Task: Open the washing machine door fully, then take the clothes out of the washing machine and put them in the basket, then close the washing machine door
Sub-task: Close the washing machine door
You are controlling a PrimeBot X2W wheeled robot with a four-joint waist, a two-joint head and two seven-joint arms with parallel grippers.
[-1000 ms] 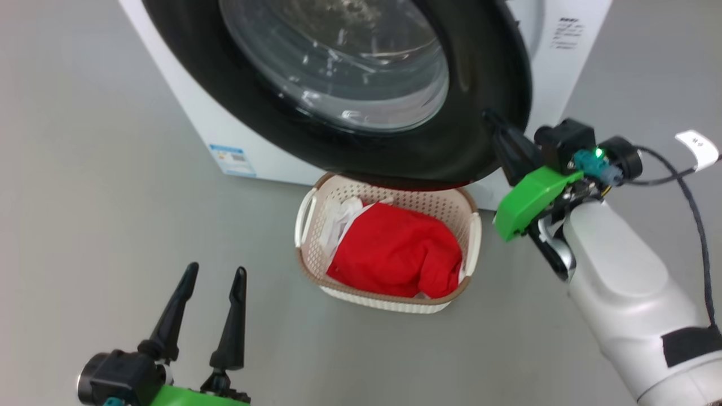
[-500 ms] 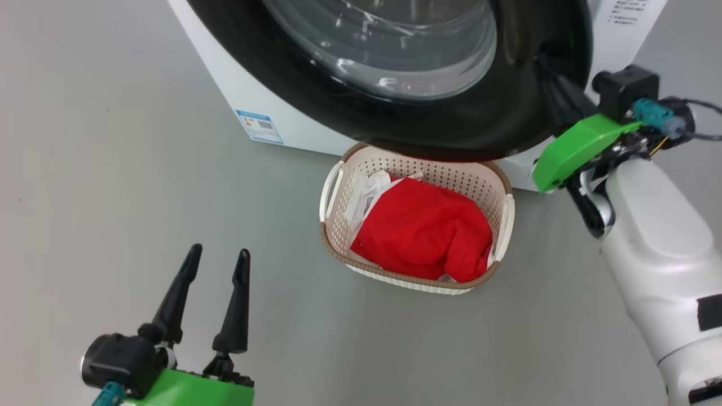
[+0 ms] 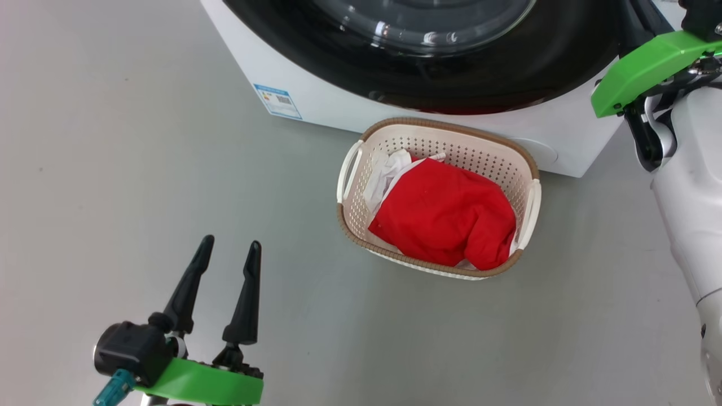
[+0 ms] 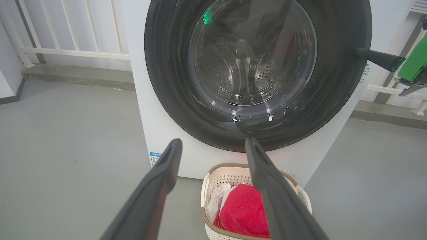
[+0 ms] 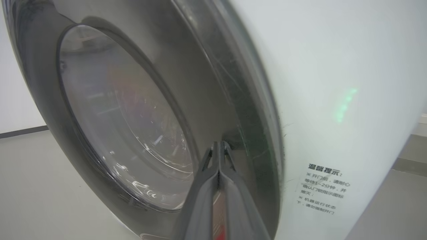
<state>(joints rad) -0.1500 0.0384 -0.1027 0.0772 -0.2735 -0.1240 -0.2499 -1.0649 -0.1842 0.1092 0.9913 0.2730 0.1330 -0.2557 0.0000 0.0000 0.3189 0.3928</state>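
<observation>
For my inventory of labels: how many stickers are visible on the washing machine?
2. A blue sticker is low on the washing machine front, at its left corner; a printed text sticker is on the white panel right of the washing machine door. Others may be hidden.

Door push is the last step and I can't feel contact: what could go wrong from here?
The right gripper, fingers shut, bears with its tips on the glossy curved rim of the washing machine door, near its outer edge: it could skid off onto the white front of the washing machine. The basket of clothes stands just under the door, close to the machine: a lean forward might nudge it.
</observation>
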